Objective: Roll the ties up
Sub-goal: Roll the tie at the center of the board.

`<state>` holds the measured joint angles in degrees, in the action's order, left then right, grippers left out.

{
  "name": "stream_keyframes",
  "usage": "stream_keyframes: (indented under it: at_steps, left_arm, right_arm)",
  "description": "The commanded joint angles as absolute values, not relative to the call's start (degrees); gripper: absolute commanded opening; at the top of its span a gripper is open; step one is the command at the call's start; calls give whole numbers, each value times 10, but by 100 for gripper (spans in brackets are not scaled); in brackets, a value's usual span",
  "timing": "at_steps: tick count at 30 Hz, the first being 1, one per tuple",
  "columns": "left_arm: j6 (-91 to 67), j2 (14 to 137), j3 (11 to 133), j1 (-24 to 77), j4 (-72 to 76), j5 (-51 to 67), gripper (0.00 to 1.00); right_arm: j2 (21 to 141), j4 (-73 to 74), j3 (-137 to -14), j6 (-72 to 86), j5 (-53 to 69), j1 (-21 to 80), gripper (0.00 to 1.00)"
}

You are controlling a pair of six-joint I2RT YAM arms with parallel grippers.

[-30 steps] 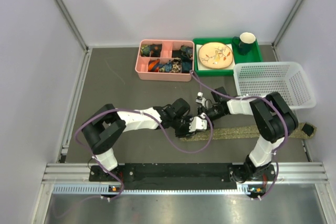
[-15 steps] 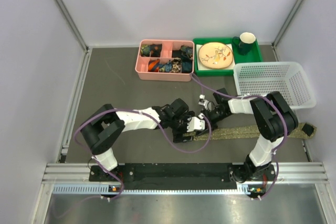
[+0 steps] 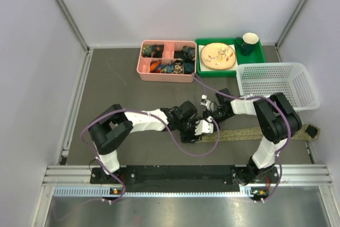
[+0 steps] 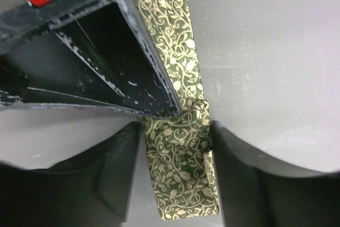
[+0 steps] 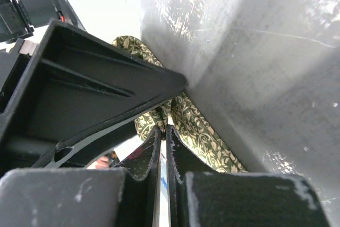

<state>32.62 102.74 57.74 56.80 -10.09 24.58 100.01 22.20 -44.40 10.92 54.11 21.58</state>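
The tie lies flat along the near part of the table, green with a tan leaf pattern. Its left end is folded over into a short flap. My left gripper is open and straddles that flap: the right finger touches the fabric's edge, the left finger stands a little off it. My right gripper comes in from the right and is shut, its tips pinching a crease of the tie at the fold. In the left wrist view the right gripper covers part of the tie.
At the back stand a pink compartment box with small items, and a green tray bearing a plate and a dark mug. A white mesh basket stands at the right. A small black object lies by the tie's far end.
My left gripper drew back a little to the left, then returned over the folded end with its jaws wider apart. The right arm barely moved.
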Motion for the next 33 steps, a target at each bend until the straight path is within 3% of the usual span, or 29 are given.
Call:
stream_keyframes:
  at_steps: [1, 5, 11, 14, 15, 16, 19, 24, 33]
  left_arm:
    - [342, 1012, 546, 561, -151, 235, 54]
    - [359, 974, 520, 559, -199, 241, 40]
    - [399, 958, 518, 551, -251, 217, 30]
    - [401, 955, 513, 545, -258, 210, 33]
    - [397, 954, 513, 542, -258, 207, 37]
    - [394, 952, 513, 536, -255, 207, 50]
    - [381, 933, 505, 520, -242, 220, 64]
    - [382, 886, 476, 496, -214, 243, 65]
    - [336, 888, 482, 494, -165, 283, 58]
  right_arm:
    - [976, 223, -467, 90, 550, 213, 0]
    - [979, 217, -474, 98, 553, 236, 0]
    - [1001, 173, -486, 130, 541, 260, 0]
    - [1015, 168, -490, 127, 522, 272, 0]
    - [1020, 167, -489, 124, 518, 275, 0]
    - [1027, 166, -488, 120, 507, 276, 0]
    - [1034, 177, -487, 103, 484, 275, 0]
    - [1039, 171, -483, 95, 460, 276, 0]
    - [1038, 164, -475, 94, 453, 276, 0]
